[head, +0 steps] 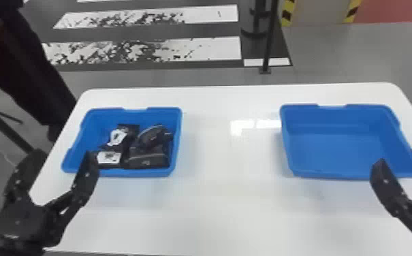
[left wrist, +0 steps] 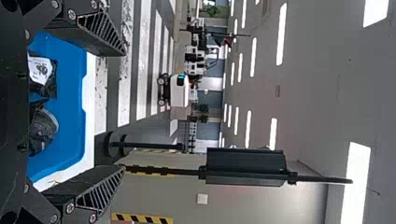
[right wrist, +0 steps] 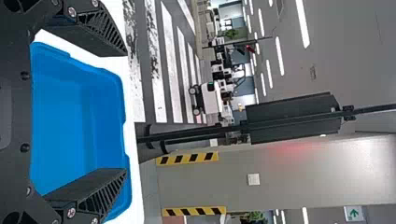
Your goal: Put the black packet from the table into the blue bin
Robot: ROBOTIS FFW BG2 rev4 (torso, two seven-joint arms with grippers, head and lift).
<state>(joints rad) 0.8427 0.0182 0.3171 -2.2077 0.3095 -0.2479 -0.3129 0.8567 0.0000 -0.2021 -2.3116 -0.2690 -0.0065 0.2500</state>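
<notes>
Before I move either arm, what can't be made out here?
Head view: how many black packets the left blue bin holds; they overlap.
Head view: print on the white labels; too small.
Head view: most of one finger of the right gripper; cut off by the right edge.
Left wrist view: part of that bin; the left gripper covers it with its body.

Quantities are as follows: one white table point(head: 215, 211), two blue bins point(head: 334, 153), two white labels point(head: 109, 157), and at least four black packets point(head: 147, 161), the overlapping pile preventing an exact packet count.
</notes>
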